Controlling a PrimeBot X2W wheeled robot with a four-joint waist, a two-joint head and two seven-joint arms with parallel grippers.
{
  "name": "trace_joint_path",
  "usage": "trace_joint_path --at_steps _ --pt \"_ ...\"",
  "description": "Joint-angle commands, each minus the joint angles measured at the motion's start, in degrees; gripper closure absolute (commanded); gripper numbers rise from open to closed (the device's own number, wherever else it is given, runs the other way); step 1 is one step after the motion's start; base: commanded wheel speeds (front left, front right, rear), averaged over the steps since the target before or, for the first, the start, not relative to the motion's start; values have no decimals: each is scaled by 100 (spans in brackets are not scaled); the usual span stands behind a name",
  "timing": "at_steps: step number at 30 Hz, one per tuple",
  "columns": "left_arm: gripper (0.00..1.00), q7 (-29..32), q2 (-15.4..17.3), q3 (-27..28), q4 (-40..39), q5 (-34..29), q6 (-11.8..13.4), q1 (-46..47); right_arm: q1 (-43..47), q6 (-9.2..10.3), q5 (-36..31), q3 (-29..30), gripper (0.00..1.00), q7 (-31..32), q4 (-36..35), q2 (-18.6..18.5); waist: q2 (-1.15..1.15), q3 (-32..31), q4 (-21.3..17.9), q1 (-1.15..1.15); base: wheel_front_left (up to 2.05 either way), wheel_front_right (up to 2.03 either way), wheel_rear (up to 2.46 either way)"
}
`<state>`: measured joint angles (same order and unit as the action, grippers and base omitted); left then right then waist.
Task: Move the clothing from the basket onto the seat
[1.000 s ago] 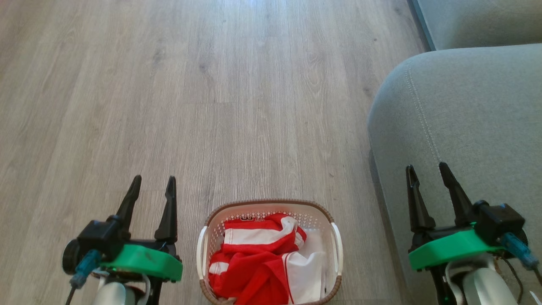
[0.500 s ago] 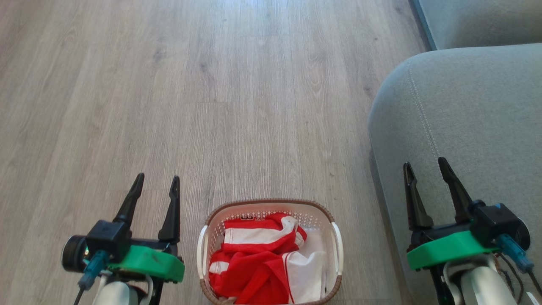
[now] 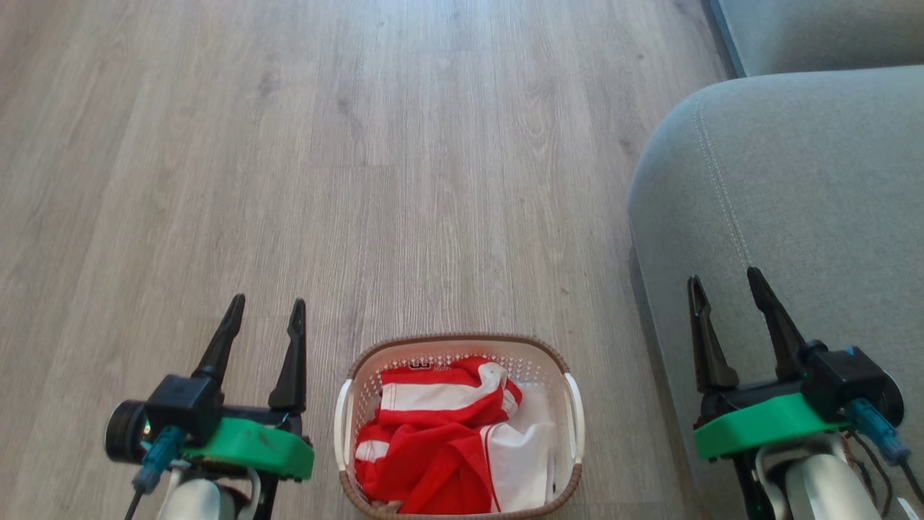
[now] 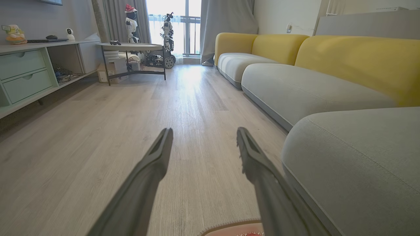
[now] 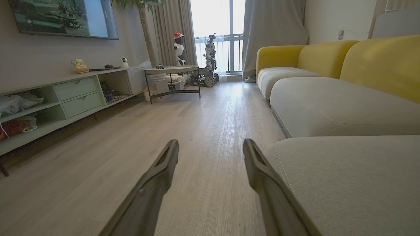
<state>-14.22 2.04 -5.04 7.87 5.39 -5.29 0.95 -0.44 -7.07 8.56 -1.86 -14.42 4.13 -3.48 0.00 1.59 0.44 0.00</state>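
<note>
Bottom centre, I see red-and-white clothing (image 3: 433, 462) crumpled in the basket (image 3: 462, 338); left gripper (image 3: 268, 300) and right gripper (image 3: 724, 276) gape empty.

The wall-mounted flat dark television screen (image 5: 64, 18) in the right wrist view is showing a small white subtitle line (image 5: 76, 25) that is starting with "Oh don't you"; the rest is too small to read. In the head view, a black-and-white number print (image 3: 419, 367) is peeking out at the far edge of the red-and-white shiny fabric clothing (image 3: 433, 448), but it is lying folded and its digits cannot be read.
</note>
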Motion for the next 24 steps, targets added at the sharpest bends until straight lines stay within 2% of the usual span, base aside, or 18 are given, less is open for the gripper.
trace_joint_path --at_steps 1,14,24 --pt "0 -78 84 172 -179 42 14 345 -197 -42 -16 -107 0 -58 -216 38 0 17 -14 0 0 0 0" --pt "0 -78 84 162 -158 189 23 419 -307 -42 1 -137 0 -58 -285 46 0 260 -189 0 0 0 0" --pt "0 -78 84 137 -36 311 43 660 -522 -42 -22 -101 0 -58 -445 43 0 734 -427 0 0 0 0"
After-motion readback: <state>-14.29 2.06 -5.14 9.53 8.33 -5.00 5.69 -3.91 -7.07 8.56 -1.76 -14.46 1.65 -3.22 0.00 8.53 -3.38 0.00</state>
